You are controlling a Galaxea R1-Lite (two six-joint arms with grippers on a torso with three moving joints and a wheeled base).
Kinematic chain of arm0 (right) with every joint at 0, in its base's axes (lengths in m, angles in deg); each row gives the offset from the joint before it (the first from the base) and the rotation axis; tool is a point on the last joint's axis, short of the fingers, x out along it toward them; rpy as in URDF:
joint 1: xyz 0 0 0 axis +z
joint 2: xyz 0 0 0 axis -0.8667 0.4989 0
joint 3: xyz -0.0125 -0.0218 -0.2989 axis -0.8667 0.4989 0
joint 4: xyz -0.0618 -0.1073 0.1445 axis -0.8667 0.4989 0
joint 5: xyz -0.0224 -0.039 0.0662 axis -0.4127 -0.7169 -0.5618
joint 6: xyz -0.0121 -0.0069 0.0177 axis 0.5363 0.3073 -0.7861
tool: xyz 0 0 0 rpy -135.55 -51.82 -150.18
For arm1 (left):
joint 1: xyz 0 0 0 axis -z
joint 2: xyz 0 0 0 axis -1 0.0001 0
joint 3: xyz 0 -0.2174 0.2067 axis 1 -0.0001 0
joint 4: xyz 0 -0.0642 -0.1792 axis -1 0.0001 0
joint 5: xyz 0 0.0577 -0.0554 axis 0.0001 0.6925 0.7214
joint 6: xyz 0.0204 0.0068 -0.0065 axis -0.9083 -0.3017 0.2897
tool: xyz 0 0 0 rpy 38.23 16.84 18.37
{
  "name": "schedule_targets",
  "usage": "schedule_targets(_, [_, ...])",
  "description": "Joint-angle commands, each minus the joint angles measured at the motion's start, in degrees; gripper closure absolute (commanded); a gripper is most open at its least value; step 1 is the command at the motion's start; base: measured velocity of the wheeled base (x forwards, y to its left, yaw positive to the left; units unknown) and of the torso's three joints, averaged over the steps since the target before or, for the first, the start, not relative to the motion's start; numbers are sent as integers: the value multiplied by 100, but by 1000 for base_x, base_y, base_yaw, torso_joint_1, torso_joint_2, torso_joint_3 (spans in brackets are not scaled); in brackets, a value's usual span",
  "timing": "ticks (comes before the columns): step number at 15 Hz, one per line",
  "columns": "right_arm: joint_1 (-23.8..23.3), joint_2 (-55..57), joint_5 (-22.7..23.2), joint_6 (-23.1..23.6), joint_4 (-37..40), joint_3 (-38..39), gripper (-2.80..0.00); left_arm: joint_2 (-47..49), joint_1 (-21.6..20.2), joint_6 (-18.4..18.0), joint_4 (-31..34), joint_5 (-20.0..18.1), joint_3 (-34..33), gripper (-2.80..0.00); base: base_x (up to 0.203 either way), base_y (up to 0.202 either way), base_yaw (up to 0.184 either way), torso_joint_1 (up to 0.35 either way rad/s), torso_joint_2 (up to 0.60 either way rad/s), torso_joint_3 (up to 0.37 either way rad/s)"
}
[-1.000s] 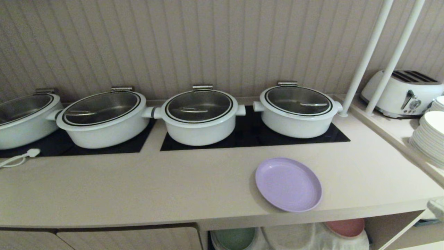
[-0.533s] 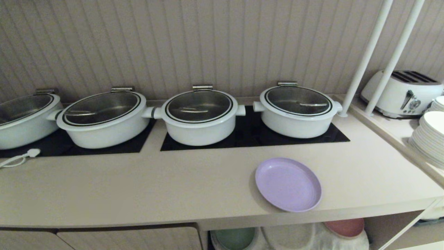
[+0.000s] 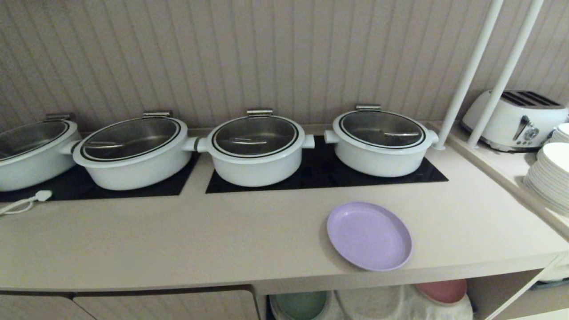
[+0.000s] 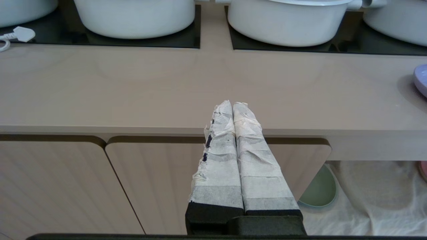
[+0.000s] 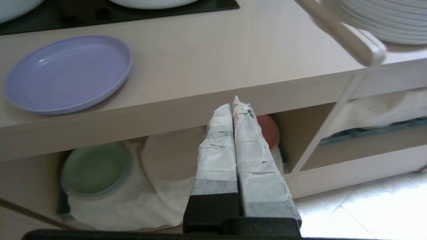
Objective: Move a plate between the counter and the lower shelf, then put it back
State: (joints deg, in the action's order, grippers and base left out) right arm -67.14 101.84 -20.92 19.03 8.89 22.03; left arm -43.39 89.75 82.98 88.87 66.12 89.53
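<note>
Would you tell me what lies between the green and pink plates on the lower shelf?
A beige plate lies between the green plate and the pink plate; the right wrist view shows it best.

plate [image 3: 369,236] on the counter [image 3: 178,240] before the pots [image 3: 255,149], lower shelf [image 3: 391,302] beneath

My left gripper [image 4: 232,104], two long black fingers wrapped in crinkled white tape, is pressed shut, the taped pads lying flat against each other from base to tip with nothing between them. It reaches straight forward from my wrist. My right gripper [image 5: 233,101], built and taped the same way, is likewise closed tight and empty, its tips meeting in a narrow point. Neither of my arms shows in my head view; I see each only from its own wrist.
</note>
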Motion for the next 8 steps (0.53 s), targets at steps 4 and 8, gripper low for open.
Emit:
schedule_targets(4, [624,-865,-62,-51,353,0,0,-7,-2,3,3,3,0,0,0,0,0,0,0,0])
schedule_targets(8, [698,-1665,67,-22,775,0,0,-7,-2,3,-6,3,0,0,0,0,0,0,0,0])
